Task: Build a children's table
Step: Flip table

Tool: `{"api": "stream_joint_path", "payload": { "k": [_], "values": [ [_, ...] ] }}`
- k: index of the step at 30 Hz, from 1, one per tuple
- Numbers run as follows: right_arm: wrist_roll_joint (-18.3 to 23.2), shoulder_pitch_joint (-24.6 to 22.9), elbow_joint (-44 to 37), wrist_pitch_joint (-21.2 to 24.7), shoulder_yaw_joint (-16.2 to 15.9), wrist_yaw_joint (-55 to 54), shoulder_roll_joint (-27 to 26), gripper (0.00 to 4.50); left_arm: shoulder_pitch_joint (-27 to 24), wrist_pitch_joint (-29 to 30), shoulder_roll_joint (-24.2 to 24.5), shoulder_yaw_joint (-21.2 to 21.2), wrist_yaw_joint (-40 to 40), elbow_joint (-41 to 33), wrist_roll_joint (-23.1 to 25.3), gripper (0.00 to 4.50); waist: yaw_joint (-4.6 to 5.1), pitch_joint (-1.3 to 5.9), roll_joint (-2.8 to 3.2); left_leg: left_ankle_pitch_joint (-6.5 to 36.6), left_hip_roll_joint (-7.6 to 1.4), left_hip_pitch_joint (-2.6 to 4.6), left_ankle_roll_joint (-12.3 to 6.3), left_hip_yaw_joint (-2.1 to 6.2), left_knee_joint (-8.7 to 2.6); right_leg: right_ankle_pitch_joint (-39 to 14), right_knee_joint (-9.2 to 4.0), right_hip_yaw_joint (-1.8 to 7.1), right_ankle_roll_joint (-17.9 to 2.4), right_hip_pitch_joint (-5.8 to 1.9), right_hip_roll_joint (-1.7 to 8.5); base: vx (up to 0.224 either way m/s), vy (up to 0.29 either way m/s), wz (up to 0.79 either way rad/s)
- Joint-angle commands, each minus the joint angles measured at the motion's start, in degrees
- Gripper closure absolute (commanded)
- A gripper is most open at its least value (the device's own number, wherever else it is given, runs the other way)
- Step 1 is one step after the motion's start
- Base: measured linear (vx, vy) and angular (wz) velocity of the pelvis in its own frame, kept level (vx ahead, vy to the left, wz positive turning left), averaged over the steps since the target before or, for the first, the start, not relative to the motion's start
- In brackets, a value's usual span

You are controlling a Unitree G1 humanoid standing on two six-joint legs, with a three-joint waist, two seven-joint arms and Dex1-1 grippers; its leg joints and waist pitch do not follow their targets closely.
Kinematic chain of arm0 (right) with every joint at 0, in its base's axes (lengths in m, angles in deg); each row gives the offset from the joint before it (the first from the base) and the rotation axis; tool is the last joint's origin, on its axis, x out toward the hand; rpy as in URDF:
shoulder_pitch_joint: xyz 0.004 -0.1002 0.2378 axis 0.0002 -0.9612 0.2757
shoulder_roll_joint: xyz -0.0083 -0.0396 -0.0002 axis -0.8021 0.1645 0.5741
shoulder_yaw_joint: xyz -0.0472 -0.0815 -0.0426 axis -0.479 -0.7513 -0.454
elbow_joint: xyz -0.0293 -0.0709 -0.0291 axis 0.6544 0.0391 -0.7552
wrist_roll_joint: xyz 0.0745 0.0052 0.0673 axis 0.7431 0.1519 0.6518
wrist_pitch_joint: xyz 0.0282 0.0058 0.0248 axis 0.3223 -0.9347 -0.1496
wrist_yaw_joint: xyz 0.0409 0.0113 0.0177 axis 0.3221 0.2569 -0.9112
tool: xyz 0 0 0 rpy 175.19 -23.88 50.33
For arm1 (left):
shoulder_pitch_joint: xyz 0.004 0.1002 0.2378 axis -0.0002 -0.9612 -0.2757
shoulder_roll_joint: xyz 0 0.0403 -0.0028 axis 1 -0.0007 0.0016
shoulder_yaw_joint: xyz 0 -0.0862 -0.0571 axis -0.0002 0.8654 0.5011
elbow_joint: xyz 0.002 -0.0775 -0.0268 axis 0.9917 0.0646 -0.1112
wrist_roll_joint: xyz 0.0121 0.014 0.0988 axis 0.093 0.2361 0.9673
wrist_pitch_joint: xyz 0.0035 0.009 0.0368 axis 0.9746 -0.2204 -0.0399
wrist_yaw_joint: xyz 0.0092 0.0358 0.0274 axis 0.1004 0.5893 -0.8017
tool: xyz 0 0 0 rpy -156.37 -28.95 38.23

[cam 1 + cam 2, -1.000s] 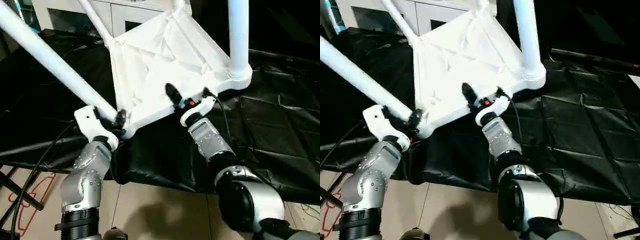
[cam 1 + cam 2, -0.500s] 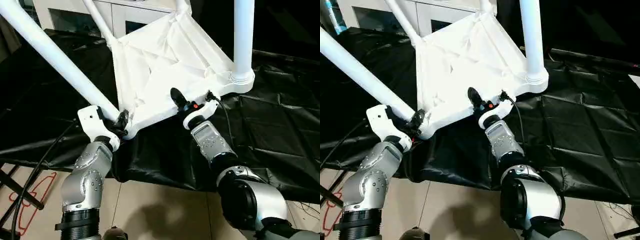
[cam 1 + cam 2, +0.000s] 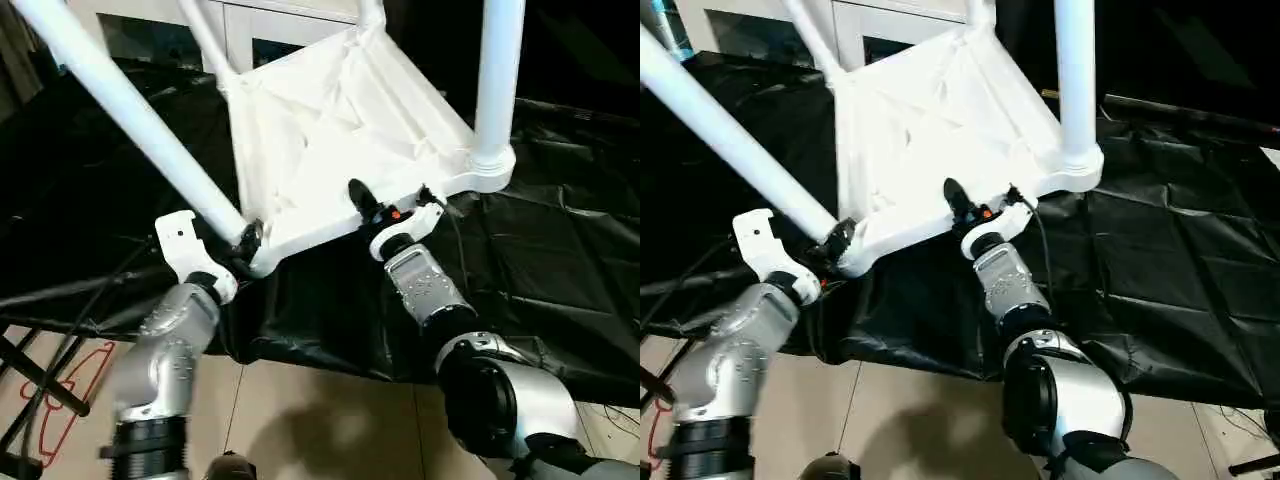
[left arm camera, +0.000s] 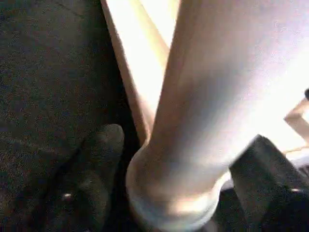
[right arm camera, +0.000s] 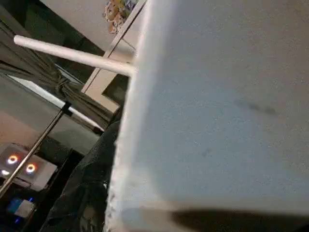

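The children's table is upside down and tilted, its white ribbed tabletop (image 3: 330,130) resting on black cloth. Tube legs rise from its corners: one (image 3: 130,110) slants up to the left, another (image 3: 497,90) stands at the right. My left gripper (image 3: 243,240) is at the near left corner. In the left wrist view its dark fingers (image 4: 96,164) stand open on either side of that leg's base (image 4: 174,193). My right gripper (image 3: 375,205) is shut on the tabletop's near rim, with one black finger lying over the ribbed underside. The right wrist view shows the tabletop (image 5: 217,106) close up.
Black cloth (image 3: 560,260) covers the work surface and hangs over its near edge. A white cabinet with glass doors (image 3: 270,25) stands behind the table. Tiled floor (image 3: 330,420) lies below, with cables and a black stand (image 3: 40,380) at the lower left.
My right gripper has closed onto the tabletop's near rim. The table has tipped slightly, its right leg standing straighter. My left forearm is in motion and its fingers have spread.
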State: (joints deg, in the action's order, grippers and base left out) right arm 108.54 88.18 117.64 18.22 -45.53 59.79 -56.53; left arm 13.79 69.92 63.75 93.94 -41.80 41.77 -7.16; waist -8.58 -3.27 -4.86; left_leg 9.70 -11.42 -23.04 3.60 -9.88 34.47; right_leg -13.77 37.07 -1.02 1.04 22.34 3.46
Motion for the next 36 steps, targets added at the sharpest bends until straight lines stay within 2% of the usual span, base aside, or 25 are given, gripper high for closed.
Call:
{"api": "stream_joint_path", "payload": {
  "k": [1, 4, 5, 8, 10, 11, 12, 15, 16, 19, 23, 25, 27, 28, 30, 31, 32, 33, 36],
  "values": [
    [-2.45, 1.27, -6.32, -6.12, 0.52, -1.78, 4.51, 2.43, -1.77, 1.79, 1.55, -0.22, -1.15, -1.72, 0.01, 0.5, 0.36, 4.56, 1.68, 1.89, -1.65, 2.28, -0.28, 0.01, -3.39, 14.47, -2.52, 1.04, -12.53, -2.4, 3.25, 0.0, 0.0, 0.0],
    [-2.86, 0.63, -8.16, -6.8, 0.54, -3.05, 5.21, 2.43, -3.83, 3.04, 3.8, -1.26, -2.62, -3.58, 0.68, 0.35, 0.51, 4.29, 1.83, 5.41, -1.74, 2.38, 0.76, -0.04, -3.81, 9.95, -2.96, 0.99, -11.89, -2.21, 3.24, 0.0, 0.0, 0.0],
    [-3.19, 0.08, -9.31, -6.89, 0.37, -3.58, 5.61, 2.43, -5.1, 3.67, 5.05, -1.84, -3.07, -4.77, 1.2, 0.31, 0.44, 4.19, 2.16, 7.26, -1.83, 2.72, 1.41, -0.12, -3.86, 7.71, -3.23, 1.02, -11.61, -1.94, 3.25, 0.0, 0.0, 0.0],
    [-4.49, -1.14, -11.53, -6.52, -0.75, -4.08, 6.37, 2.43, -7.12, 4.74, 7.48, -3.19, -4.16, -6.64, 2.33, 0.1, 0.18, 3.96, 2.38, 8.81, -1.94, 2.72, 2.16, -0.24, -3.99, 4.67, -3.47, 1.11, -10.87, -1.72, 3.26, 0.0, 0.0, 0.0],
    [-8.95, -3.74, -15.51, -5.23, -4.87, -4.4, 7.74, 2.43, -9.02, 3.34, 11.88, -7.77, -6.95, -9.26, 6.24, 0.0, -0.21, 3.9, 2.6, 8.44, -1.92, 2.65, 2.56, -0.18, -4.11, 3.8, -3.57, 1.03, -9.49, -1.68, 3.21, 0.0, 0.0, 0.0],
    [-11.64, -5.45, -18.69, -4.2, -7.03, -5.65, 8.54, 2.43, -8.67, 2.01, 12.93, -10.06, -7.41, -10.92, 8.21, 0.0, -0.16, 3.87, 2.45, 7.83, -1.88, 2.53, 2.67, -0.1, -4.2, 3.48, -3.59, 0.97, -8.72, -1.74, 3.14, 0.0, 0.0, 0.0],
    [-11.64, -5.45, -18.69, -4.2, -7.03, -5.65, 8.54, 2.43, -8.67, 2.01, 12.93, -10.06, -7.41, -10.92, 8.21, 0.0, -0.21, 3.9, 2.47, 7.79, -1.86, 2.66, 2.77, -0.2, -4.14, 3.48, -3.56, 1.0, -8.44, -1.6, 3.13, 0.0, 0.0, 0.0],
    [-14.86, -7.11, -22.29, -2.37, -8.57, -9.66, 9.72, 2.43, -6.28, -1.42, 14.1, -13.86, -9.46, -12.64, 10.6, 0.0, -0.01, 3.86, 2.33, 8.65, -1.72, 2.42, 3.85, -0.23, -4.27, 1.54, -3.67, 1.13, -8.03, -1.66, 3.27, 0.0, 0.0, 0.0],
    [-15.76, -7.46, -23.12, -2.11, -8.98, -11.04, 10.15, 2.43, -5.76, -2.65, 14.47, -14.83, -11.17, -13.44, 10.36, 0.0, -0.04, 3.83, 2.41, 9.36, -1.64, 2.43, 4.3, -0.21, -4.33, -0.25, -3.85, 1.16, -7.49, -1.64, 3.3, 0.0, 0.0, 0.0],
    [-17.33, -8.02, -25.41, -0.29, -9.7, -14.47, 11.16, 2.43, -4.55, -4.51, 15.21, -16.91, -13.86, -15.77, 10.31, 0.0, 0.37, 3.71, 2.17, 10.61, -1.53, 2.33, 5.21, -0.27, -4.4, -2.59, -4.09, 1.26, -6.89, -1.52, 3.32, 0.0, 0.0, 0.0],
    [-19.51, -8.91, -28.05, 1.26, -11.59, -16.51, 12.28, 2.44, -3.67, -5.88, 15.98, -18.54, -15.45, -17.79, 10.79, 0.0, 1.01, 3.71, 2.1, 10.48, -1.39, 2.11, 5.47, -0.23, -4.34, -3.0, -4.07, 1.28, -6.14, -1.57, 3.09, 0.0, 0.0, 0.0],
    [-20.57, -9.57, -30.02, 3.84, -12.68, -18.58, 12.88, 2.47, -2.83, -6.18, 16.42, -19.58, -16.38, -19.08, 11.15, 0.0, 1.26, 3.74, 1.87, 9.79, -1.28, 2.01, 5.1, -0.28, -4.24, -2.05, -4.05, 1.33, -6.02, -1.63, 2.95, 0.0, 0.0, 0.0],
    [-21.55, -10.1, -31.68, 6.13, -13.48, -20.4, 13.3, 2.48, -1.93, -6.45, 16.64, -20.23, -17.06, -19.91, 11.38, 0.0, 1.33, 3.77, 1.92, 9.13, -1.25, 2.01, 4.99, -0.27, -4.2, -1.36, -3.94, 1.33, -6.06, -1.64, 2.87, 0.0, 0.0, 0.0],
    [-22.05, -10.38, -32.71, 7.52, -13.97, -21.13, 13.52, 2.48, -1.33, -6.6, 16.69, -20.25, -16.95, -20.07, 11.65, 0.0, 1.33, 3.82, 1.66, 8.73, -1.28, 2.17, 4.83, -0.39, -4.09, -0.72, -3.87, 1.35, -6.27, -1.52, 2.81, 0.0, 0.0, 0.0],
    [-22.56, -10.71, -33.9, 8.54, -14.36, -21.83, 13.6, 2.48, -0.83, -6.83, 16.81, -20.16, -16.75, -20.05, 12.05, 0.0, 1.35, 3.73, 1.81, 9.11, -1.3, 2.14, 4.92, -0.39, -4.12, -1.1, -3.92, 1.37, -6.36, -1.5, 2.86, 0.0, 0.0, 0.0],
    [-23.88, -11.28, -35.71, 10.06, -15.28, -22.75, 13.95, 2.48, -0.26, -6.81, 16.73, -19.75, -16.61, -20.2, 11.9, 0.0, 1.43, 3.69, 1.43, 9.5, -1.32, 2.14, 4.92, -0.44, -4.14, -1.88, -4.04, 1.39, -6.12, -1.52, 2.83, 0.0, 0.0, 0.0],
    [-25.59, -11.98, -37.76, 11.45, -16.4, -23.8, 14.38, 2.48, 0.27, -6.78, 16.64, -19.33, -16.51, -20.41, 11.7, 0.0, 1.19, 3.7, 1.65, 8.67, -1.25, 2.25, 5.09, -0.43, -4.08, -1.71, -3.97, 1.44, -5.7, -1.5, 2.76, 0.0, 0.0, 0.0],
    [-25.78, -12.06, -37.97, 11.55, -16.52, -23.91, 14.42, 2.48, 0.31, -6.78, 16.63, -19.3, -16.5, -20.43, 11.69, 0.0, 1.27, 3.75, 1.61, 8.23, -1.25, 2.17, 5.16, -0.43, -4.04, -1.12, -3.85, 1.46, -5.64, -1.5, 2.75, 0.0, 0.0, 0.0],
    [-30.46, -13.89, -41.4, 13.17, -19.73, -26.1, 14.97, 2.48, 0.78, -7.26, 16.77, -19.05, -16.6, -20.29, 11.77, 0.0, 1.09, 3.76, 1.73, 8.65, -1.26, 2.34, 5.76, -0.44, -4.05, -1.14, -3.92, 1.46, -5.14, -1.31, 2.7, 0.0, 0.0, 0.0]
  ]
}}
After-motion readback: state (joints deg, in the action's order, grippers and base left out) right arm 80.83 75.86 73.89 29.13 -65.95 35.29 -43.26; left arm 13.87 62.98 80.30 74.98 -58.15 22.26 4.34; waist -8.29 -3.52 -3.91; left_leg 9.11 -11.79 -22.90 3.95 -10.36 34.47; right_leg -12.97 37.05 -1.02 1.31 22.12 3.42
